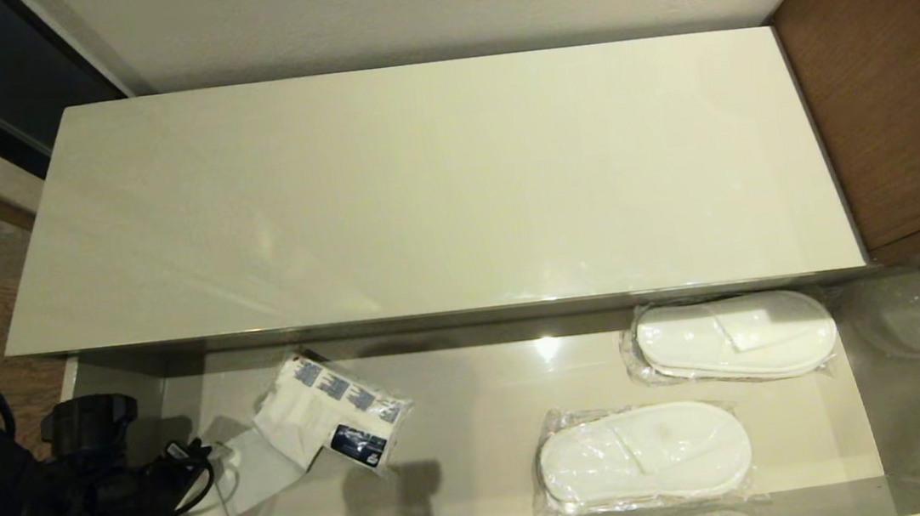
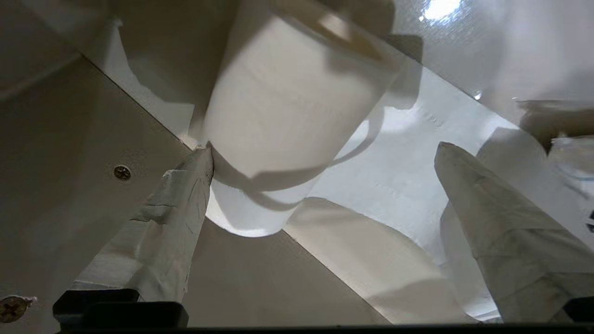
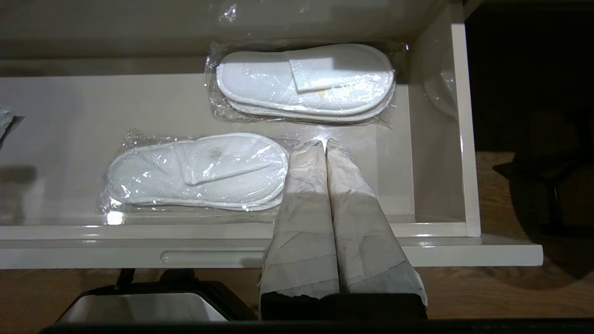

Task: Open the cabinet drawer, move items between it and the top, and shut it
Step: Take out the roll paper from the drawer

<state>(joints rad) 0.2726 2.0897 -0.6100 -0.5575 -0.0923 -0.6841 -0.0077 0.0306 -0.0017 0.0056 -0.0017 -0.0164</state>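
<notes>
We count two packs of slippers, one at right [image 1: 736,337] and one at lower centre [image 1: 645,454], one toilet-paper roll [image 2: 283,125], and one blue-printed packet [image 1: 337,409] at lower left.
</notes>
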